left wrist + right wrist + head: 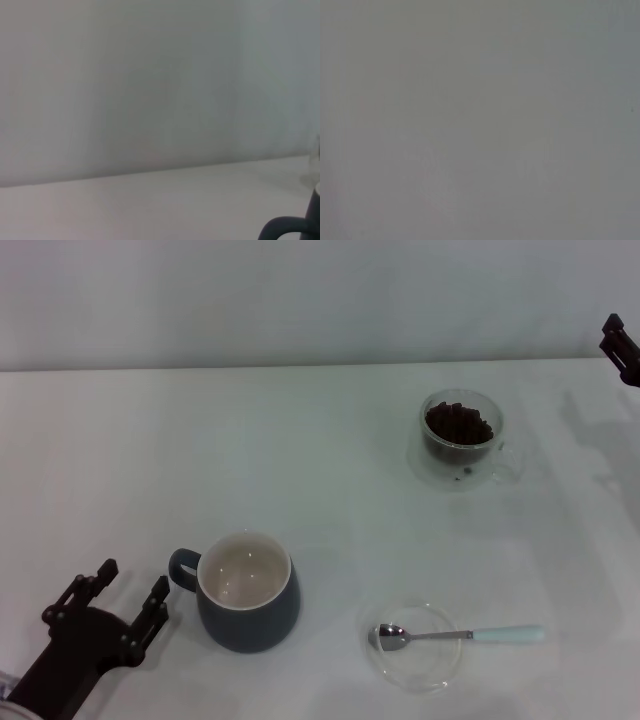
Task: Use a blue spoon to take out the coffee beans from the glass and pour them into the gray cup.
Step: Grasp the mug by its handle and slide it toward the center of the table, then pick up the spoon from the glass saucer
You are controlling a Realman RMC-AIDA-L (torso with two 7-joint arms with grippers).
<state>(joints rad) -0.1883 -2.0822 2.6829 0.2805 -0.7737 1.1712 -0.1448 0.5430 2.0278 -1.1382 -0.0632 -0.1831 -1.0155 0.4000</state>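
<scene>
Head view. White tabletop point(300, 440). Rounded dark slate-gray mug with cream-white inside point(247, 592), lower left of centre, loop handle toward the frame's left, inside bare. Small clear glass cup with side handle point(461, 439), upper right, holding a heap of dark brown coffee beans point(459, 423). Flat clear round dish point(416, 646), lower right of centre; small teaspoon with metal bowl and pale light-blue handle point(458, 635) lies across it, bowl inside the dish, handle reaching over the rim toward the right. Left end effector point(125, 598), lower left corner, just beside the mug's handle, fingers apart, empty. Right end effector point(622, 347), upper right edge, only partly visible; finger state cannot be told.

Left wrist view. Mug's dark handle point(287, 229) at lower right corner; tabletop and wall behind.

Right wrist view. Plain grey surface only.
</scene>
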